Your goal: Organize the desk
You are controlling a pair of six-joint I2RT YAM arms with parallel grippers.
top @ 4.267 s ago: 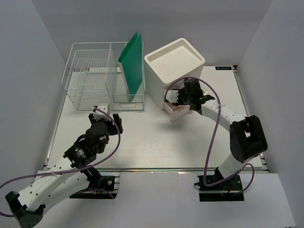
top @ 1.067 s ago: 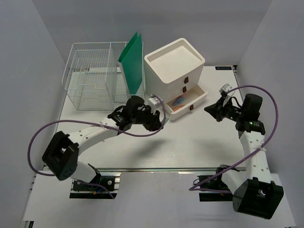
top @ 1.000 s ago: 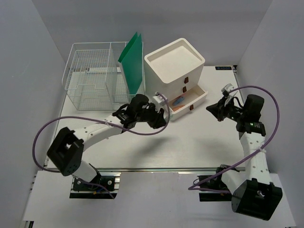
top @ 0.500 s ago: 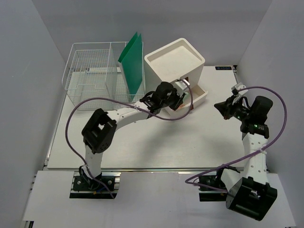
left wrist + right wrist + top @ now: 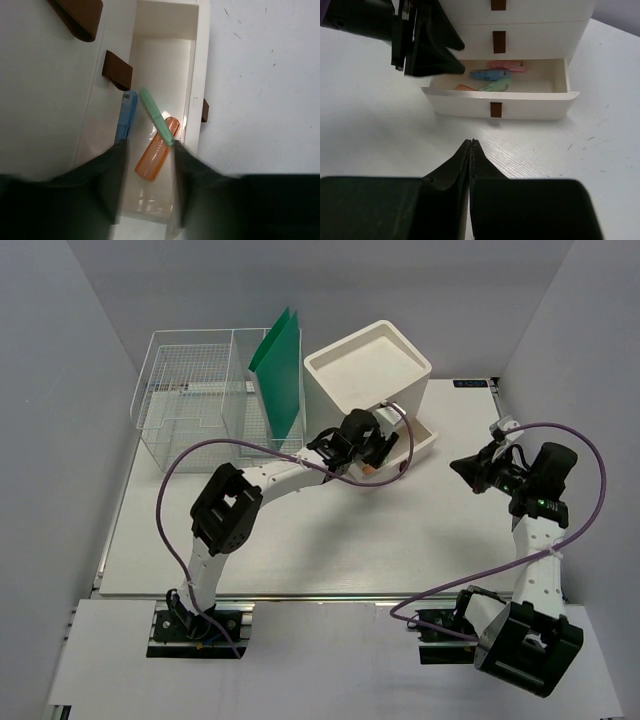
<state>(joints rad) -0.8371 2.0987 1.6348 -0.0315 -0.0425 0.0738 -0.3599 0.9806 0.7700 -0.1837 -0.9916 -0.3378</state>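
The desk is a white tabletop with a metal rail along its near edge. A white three-drawer box stands at the back; its bottom drawer is pulled out. My left gripper hangs open over the drawer's left end. Inside the drawer lie an orange pen, a green pen and a blue pen. The right wrist view also shows a pink item. My right gripper is shut and empty, facing the drawer front from some way off.
A wire basket with two compartments stands at the back left. A green folder stands upright in its right side, next to the drawer box. The brown handles of the two upper drawers face my right gripper.
The left arm has swung from the desk's left across to the open drawer. The right arm has left the drawer, now pulled out, and drawn back to the right.
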